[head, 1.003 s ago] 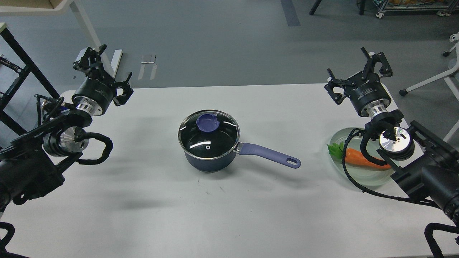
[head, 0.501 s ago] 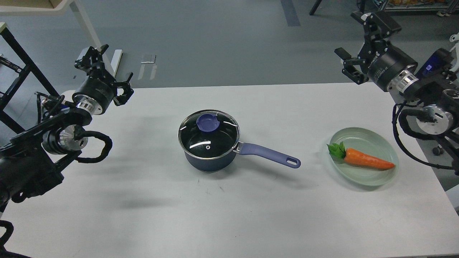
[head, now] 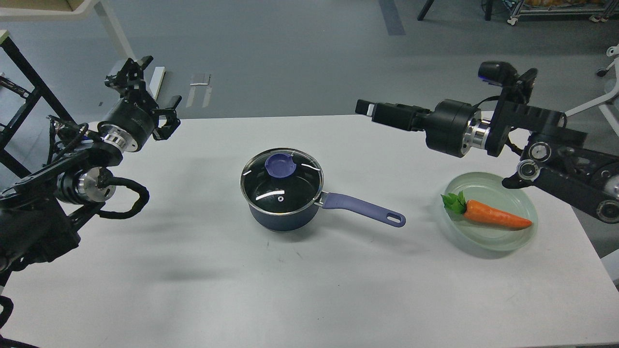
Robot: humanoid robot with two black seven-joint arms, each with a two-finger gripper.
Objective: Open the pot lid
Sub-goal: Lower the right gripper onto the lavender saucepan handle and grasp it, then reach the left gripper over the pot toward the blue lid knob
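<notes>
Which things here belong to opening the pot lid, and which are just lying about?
Belong to the job:
- pot
- glass lid, on the pot
- lid knob
- right tool, pointing toward the pot, apart from it
- left tool, far from the pot

Just lying about:
- carrot
- green plate under it

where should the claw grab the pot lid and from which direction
Grip the purple knob on top of the glass lid, coming straight down from above. The lid lies flat on the pot with its metal rim flush to the pot wall, so the raised knob is probably the only part two fingers can close around. The right claw points toward the pot but is far from it.
</notes>
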